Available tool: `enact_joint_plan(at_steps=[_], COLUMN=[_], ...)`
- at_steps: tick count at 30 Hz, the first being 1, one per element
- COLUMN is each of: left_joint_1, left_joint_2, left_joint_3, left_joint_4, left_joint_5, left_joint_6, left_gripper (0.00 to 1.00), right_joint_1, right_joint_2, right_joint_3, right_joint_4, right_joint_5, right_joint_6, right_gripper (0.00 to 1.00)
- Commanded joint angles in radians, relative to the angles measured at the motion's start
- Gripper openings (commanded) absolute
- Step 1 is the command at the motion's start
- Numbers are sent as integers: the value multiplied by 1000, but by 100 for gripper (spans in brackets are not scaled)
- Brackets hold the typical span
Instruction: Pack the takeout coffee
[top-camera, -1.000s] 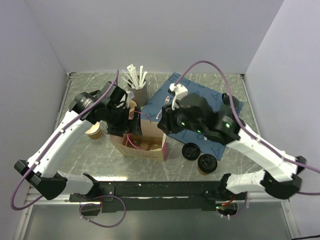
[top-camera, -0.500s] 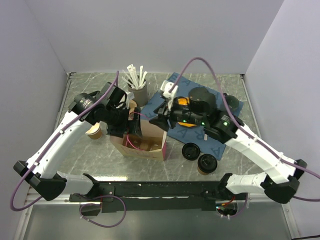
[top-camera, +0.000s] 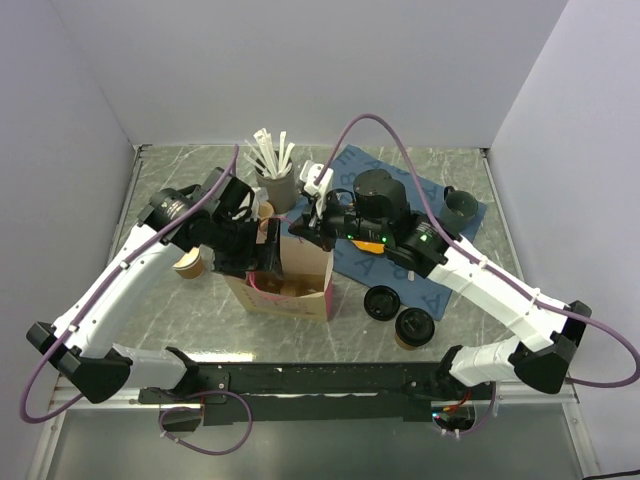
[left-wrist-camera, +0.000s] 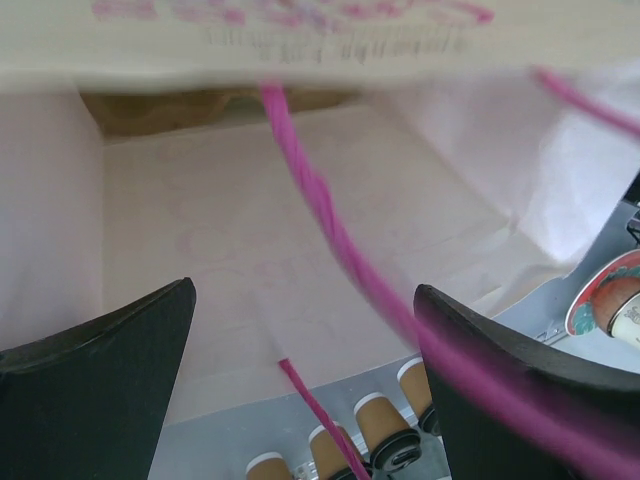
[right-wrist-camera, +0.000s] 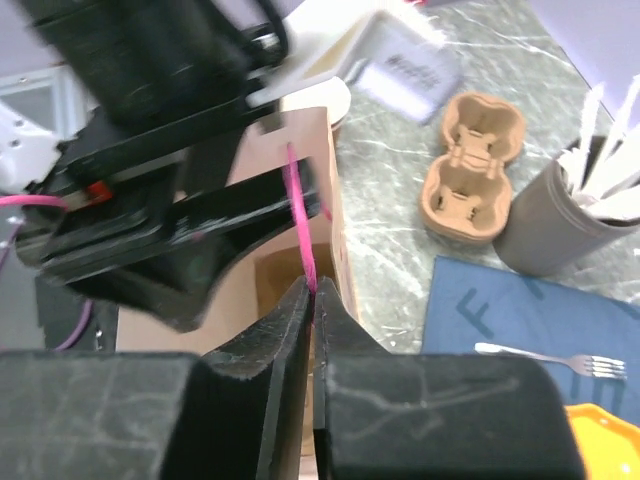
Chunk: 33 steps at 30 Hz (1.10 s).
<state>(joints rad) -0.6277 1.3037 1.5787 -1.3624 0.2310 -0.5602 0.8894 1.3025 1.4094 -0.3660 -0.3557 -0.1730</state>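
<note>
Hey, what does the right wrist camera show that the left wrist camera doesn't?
Only the right wrist view shows the right gripper shut on the pink handle, plus the pulp cup carrier, the grey cup of white utensils and a fork on the blue mat. The left wrist view shows the pale inside of the paper bag, framed by the open left gripper. Both show the bag and its pink handle.
</note>
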Motion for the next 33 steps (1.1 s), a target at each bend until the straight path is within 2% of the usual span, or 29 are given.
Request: enact_joint_plan(at_steps=[1, 7, 16, 26, 30, 33], left_joint_1=[0, 0, 0, 3, 8, 13], left_joint_2=[-37, -37, -21, -29, -27, -52], left_joint_3=[-28, -19, 107, 234, 319, 330], left_joint_4=[-14, -12, -14, -10, -9, -7], left_joint_5=[28, 39, -8, -166, -228, -384], left_joint_6=[28, 43, 17, -90, -141, -205], left_gripper=[97, 97, 97, 97, 97, 97], right_joint_1=[-6, -6, -6, -7, -7, -6], right_joint_2=[3, 9, 7, 9, 0, -11], right_joint_3=[54, 42, 14, 31, 49, 53], right_joint_4=[62, 68, 61, 24, -2, -11], right_joint_5=[89, 116, 132, 149, 155, 139], right_joint_6=[30, 70, 93, 133, 161, 171], right_gripper=[4, 4, 6, 6, 13, 24])
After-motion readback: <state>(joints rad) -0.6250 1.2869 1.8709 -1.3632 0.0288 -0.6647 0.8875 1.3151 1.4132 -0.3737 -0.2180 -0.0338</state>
